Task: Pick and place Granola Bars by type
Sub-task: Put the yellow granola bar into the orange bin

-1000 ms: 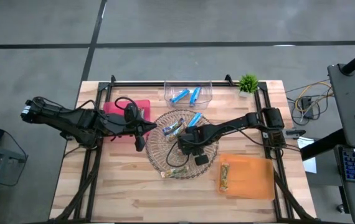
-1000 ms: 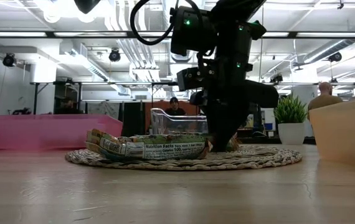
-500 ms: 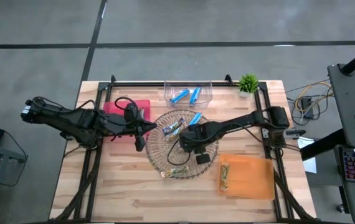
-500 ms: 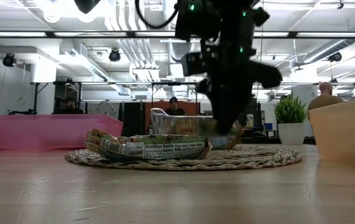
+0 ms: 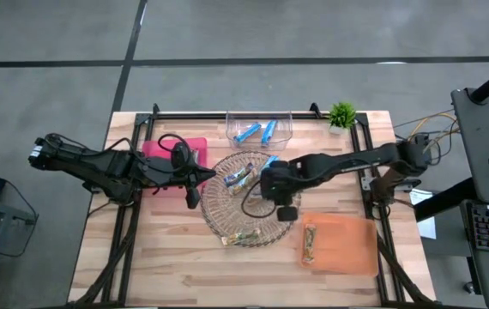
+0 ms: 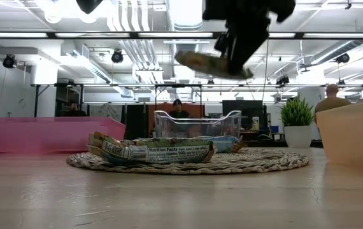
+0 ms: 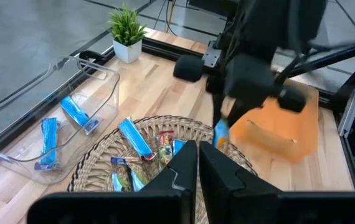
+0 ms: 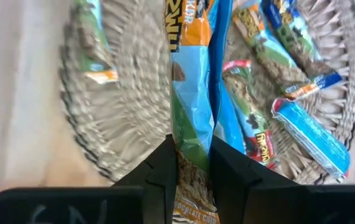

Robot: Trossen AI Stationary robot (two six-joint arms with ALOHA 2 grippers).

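My right gripper hovers over the round wicker tray, shut on a granola bar in a blue, orange and green wrapper. In the low view that bar hangs well above the tray. Several more bars lie in the tray: blue ones, multicoloured ones, and a green-brown one near its near rim. My left gripper waits shut at the tray's left edge, and in its wrist view its fingers are closed together. My right gripper pinches the blue-orange bar between its two fingers, which lie across its width partway along its length. It comes from above. The bar is lifted clear of the tray and sits tilted, close to level, sticking out to one side of the fingers.
A clear bin with two blue bars stands at the far edge. A pink bin sits under my left arm. An orange bin near-right holds one bar. A small potted plant stands far-right.
My right gripper has risen straight up from the wicker tray, staying shut, and has carried the blue-orange bar with it. The bar lay among the others in the tray a second ago and now hangs clear above it.
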